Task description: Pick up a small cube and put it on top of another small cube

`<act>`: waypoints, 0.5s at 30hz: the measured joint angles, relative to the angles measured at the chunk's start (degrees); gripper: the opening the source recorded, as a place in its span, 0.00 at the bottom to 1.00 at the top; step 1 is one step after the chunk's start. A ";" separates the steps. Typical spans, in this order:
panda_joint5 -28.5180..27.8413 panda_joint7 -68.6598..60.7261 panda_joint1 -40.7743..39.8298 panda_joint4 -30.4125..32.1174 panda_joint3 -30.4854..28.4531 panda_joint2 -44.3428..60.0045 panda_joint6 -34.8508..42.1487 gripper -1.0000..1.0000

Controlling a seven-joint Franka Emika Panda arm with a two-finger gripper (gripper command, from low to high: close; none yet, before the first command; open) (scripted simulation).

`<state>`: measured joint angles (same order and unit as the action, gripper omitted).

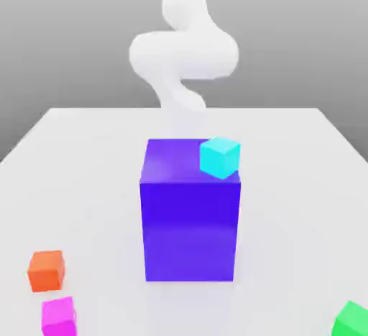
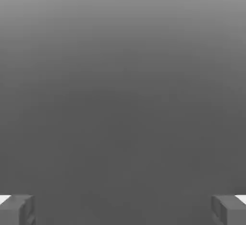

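We're hanging back, jaws [image 2: 123,209] gaping wide, gripping nothing | pink cube [image 1: 58,316] sitting at near tabletop [image 1: 86,155] edge, big blue block [image 1: 190,212] standing between us.

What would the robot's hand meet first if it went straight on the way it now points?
Judging by the hand view, nothing: between the open hand's fingertips there is just plain grey surface, no cube. The way looks free, though depth is unclear.
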<state>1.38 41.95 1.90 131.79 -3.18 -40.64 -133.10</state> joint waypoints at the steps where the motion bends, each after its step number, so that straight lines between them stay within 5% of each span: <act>1: 0.54 -1.65 0.93 0.01 -1.48 2.22 -0.59 0.50; 15: 13.04 -27.03 6.33 0.02 -15.51 31.52 -7.85 0.50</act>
<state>14.42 14.91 8.23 131.80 -18.69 -9.11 -140.95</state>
